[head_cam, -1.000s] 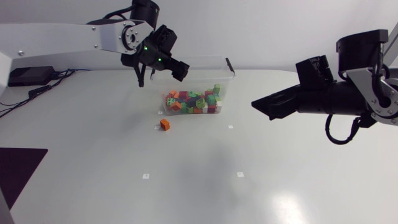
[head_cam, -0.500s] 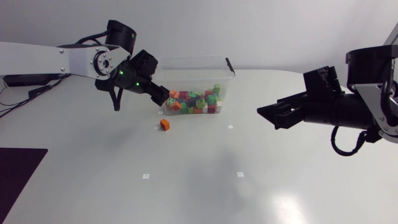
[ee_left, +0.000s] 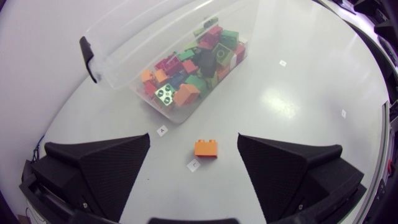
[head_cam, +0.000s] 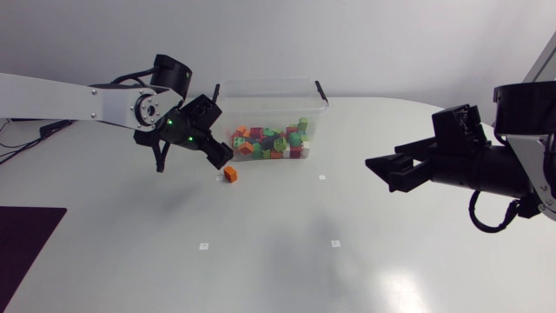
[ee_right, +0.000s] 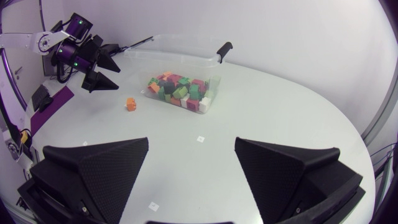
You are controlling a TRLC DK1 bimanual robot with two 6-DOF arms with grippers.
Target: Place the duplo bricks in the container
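The left gripper [ee_left: 194, 142], fingers spread wide, has dropped from the bin's rim to hang over the lone orange brick [ee_left: 206, 148], which lies between its fingers just short of the clear bin [ee_left: 121, 68] of bricks, so a pickup looks next. The right gripper [head_cam: 384, 165], at the overhead frame's right, is also open and has drawn back. The white table [head_cam: 278, 269] is glossy, with small square marks.
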